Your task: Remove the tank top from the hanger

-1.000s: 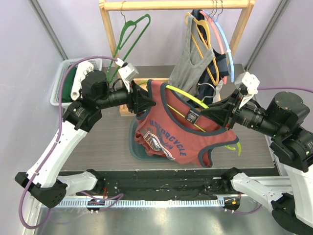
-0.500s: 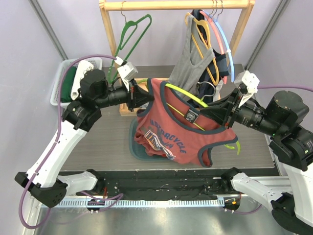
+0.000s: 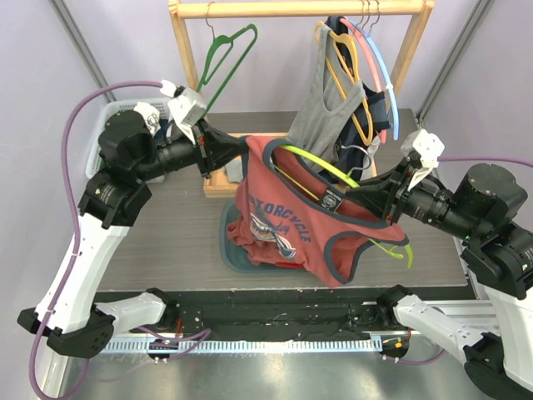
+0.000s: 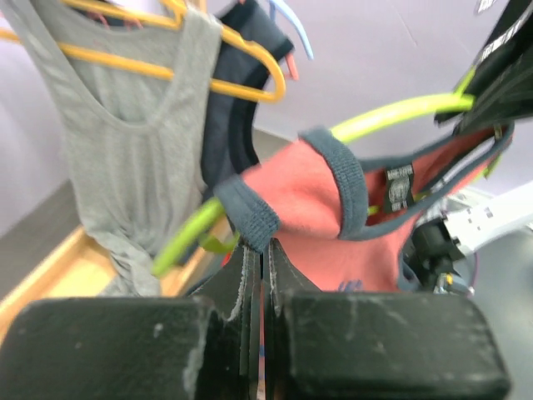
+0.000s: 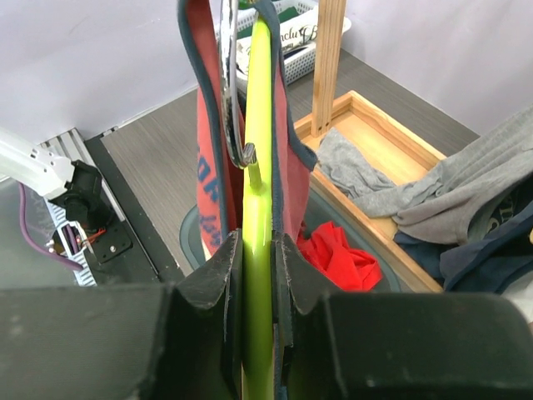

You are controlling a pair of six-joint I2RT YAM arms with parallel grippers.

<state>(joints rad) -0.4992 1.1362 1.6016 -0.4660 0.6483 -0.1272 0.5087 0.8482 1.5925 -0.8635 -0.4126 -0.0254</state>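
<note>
A red tank top (image 3: 283, 233) with navy trim and a motorcycle print hangs on a lime-green hanger (image 3: 321, 164) held in mid-air over the table. My left gripper (image 3: 241, 154) is shut on the top's navy-edged shoulder strap (image 4: 250, 215) at its left end, with the strap pulled off toward the hanger's tip. In the left wrist view the fingers (image 4: 265, 250) pinch red cloth (image 4: 308, 187) below the green bar (image 4: 391, 112). My right gripper (image 3: 366, 198) is shut on the hanger's other arm (image 5: 256, 167), with red fabric (image 5: 291, 125) trapped beside one finger (image 5: 258, 242).
A wooden clothes rack (image 3: 300, 8) stands behind, carrying an empty green hanger (image 3: 221, 58) and a grey tank top (image 3: 321, 100) on an orange hanger. A white basket (image 3: 117, 137) sits far left. Below the top lies a dark round tray (image 3: 226, 242) with red cloth (image 5: 337, 254).
My left gripper has shut on the shoulder strap, and the left arm has risen and drawn back to the left, stretching the top. The right arm holds the hanger almost still.
</note>
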